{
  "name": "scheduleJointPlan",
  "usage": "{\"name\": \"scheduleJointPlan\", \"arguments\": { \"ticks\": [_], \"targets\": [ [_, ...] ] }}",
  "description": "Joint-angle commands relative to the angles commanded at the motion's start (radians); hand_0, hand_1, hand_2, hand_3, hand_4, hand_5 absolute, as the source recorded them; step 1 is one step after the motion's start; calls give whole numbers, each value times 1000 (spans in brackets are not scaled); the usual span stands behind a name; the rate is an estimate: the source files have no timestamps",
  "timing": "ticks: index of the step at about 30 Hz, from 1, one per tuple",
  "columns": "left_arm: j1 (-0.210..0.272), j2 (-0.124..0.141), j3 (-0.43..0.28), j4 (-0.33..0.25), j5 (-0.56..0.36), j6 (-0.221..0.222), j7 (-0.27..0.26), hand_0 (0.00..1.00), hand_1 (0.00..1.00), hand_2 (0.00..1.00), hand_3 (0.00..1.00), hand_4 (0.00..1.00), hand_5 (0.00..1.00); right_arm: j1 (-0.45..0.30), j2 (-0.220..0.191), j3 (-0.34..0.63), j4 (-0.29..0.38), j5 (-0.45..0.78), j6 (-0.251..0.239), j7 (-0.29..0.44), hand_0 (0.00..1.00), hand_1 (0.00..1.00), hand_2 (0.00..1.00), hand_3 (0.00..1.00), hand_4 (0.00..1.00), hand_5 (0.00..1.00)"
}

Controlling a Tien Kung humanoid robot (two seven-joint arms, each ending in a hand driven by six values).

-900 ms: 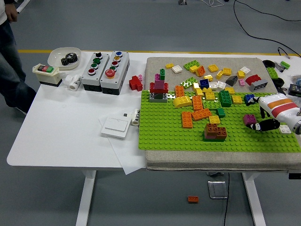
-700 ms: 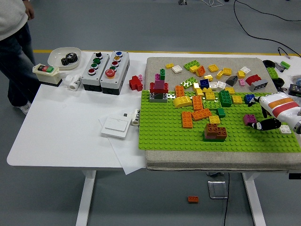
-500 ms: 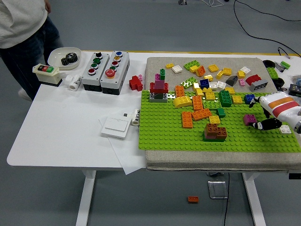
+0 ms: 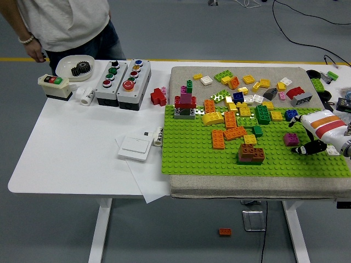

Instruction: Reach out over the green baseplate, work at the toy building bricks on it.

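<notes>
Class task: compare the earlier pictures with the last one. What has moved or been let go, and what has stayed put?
The right hand has drawn back right, off the purple brick, which stays on the green baseplate. The person has walked in to the table's far left. Other bricks and the button boxes are unchanged.

bricks (image 4: 235, 132): glossy plastic | baseplate (image 4: 186, 156): studded (matt) | table (image 4: 71, 153): smooth

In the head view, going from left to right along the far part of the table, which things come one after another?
Cream switch box with red and green buttons → white dish holding a black gear → two grey push-button boxes → red brick cluster → grey felt mat strewn with loose bricks.
</notes>
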Motion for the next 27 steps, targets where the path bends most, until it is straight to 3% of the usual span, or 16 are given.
{"name": "scheduleJointPlan", "arguments": {
  "ticks": [1,2,13,14,27],
  "targets": [
    [0,0,-1,0,1,0,0,795,773,772,598,668,673,2,2,-1,-2,5,0,1,154,57,144,657,990,286],
    [0,0,-1,0,2,0,1,795,773,773,599,668,673,4,5,-3,-5,10,-1,1,153,54,144,615,928,300],
    [-4,1,-3,-1,5,0,3,795,771,774,598,668,673,22,15,-12,-29,33,15,-2,150,52,140,573,899,307],
    [-5,1,-3,-1,6,0,3,795,773,774,598,668,673,22,15,-12,-30,33,16,-3,144,51,133,539,849,302],
    [-4,2,-11,-1,19,-4,8,795,772,773,597,668,672,26,10,-11,-25,66,40,-9,149,49,136,538,832,314]
  ]
}}
